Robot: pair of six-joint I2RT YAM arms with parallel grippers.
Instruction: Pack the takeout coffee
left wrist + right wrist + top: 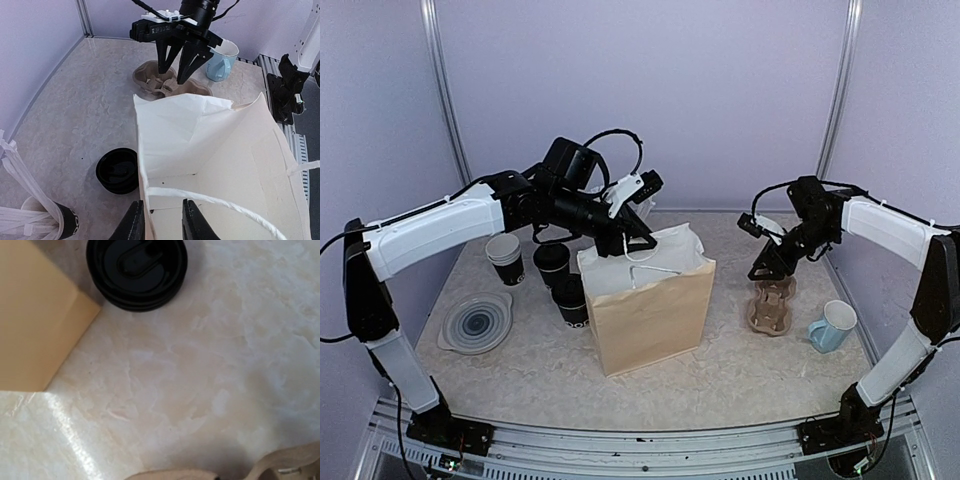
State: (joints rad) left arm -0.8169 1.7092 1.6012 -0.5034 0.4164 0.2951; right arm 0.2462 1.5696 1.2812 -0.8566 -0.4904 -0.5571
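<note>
High rear overview plus two close, down-tilted wrist views, paper bag (650, 310) common to all three.

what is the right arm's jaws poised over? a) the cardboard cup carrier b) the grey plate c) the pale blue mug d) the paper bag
a: the right gripper hangs, jaws pointing down, just above the cardboard cup carrier, with the pale blue mug off to the side.
</note>
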